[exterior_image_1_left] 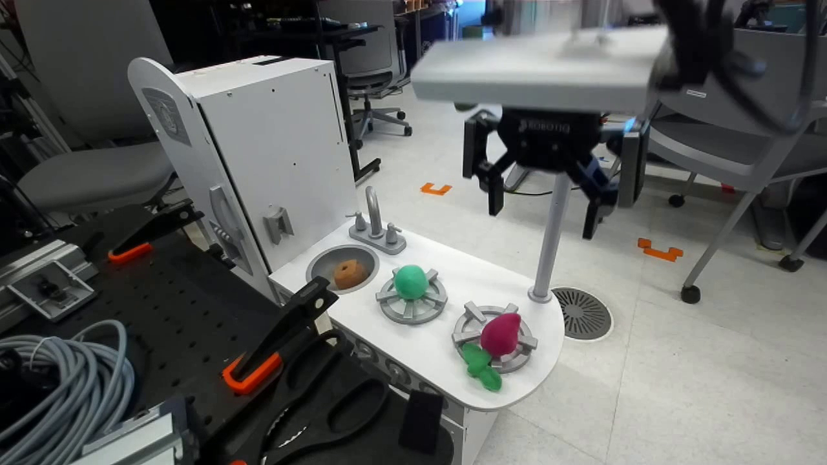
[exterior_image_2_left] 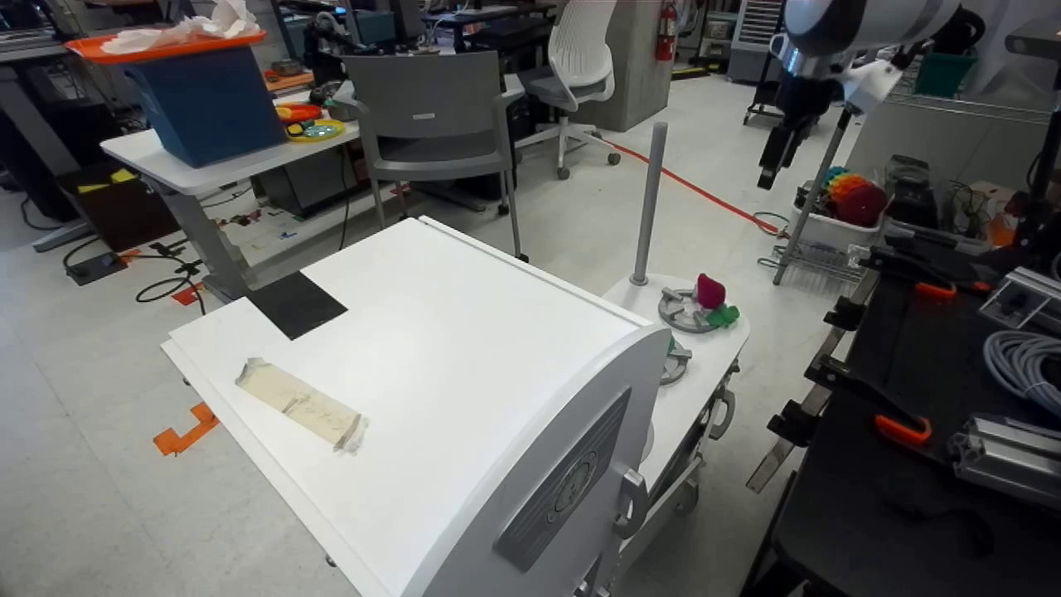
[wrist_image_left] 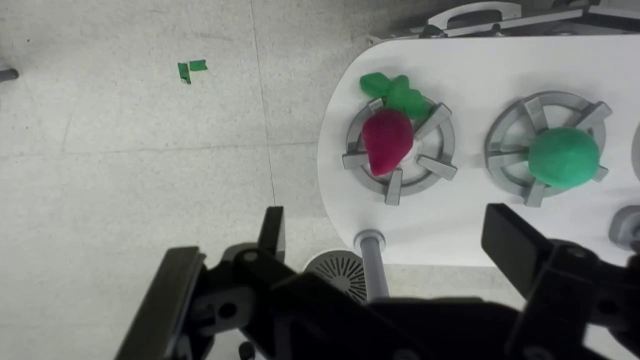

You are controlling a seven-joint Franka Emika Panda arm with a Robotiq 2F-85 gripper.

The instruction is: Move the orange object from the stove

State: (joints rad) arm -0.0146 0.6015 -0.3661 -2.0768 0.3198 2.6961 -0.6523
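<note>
The white stove [exterior_image_1_left: 481,279] has two grey burner rings and also shows in the wrist view [wrist_image_left: 440,230]. An orange-brown object [exterior_image_1_left: 349,274] with a small hole lies in the round grey sink [exterior_image_1_left: 321,259], beside the burners. It is out of view in the wrist view. A green ball [exterior_image_1_left: 411,282] sits on the burner nearer the sink. A magenta-red pointed object [exterior_image_1_left: 501,334] with green leaves [exterior_image_1_left: 481,367] rests on the burner nearer the rounded end. My gripper [exterior_image_1_left: 544,210] is open and empty, high above the stove; its fingers also show in the wrist view [wrist_image_left: 387,237].
A grey post [exterior_image_1_left: 554,239] rises from the stove's back corner. A grey faucet [exterior_image_1_left: 373,216] stands behind the sink. A tall white cabinet [exterior_image_1_left: 278,161] stands beside the sink. A black table [exterior_image_1_left: 168,303] with clamps, cable and scissors lies along the stove's front.
</note>
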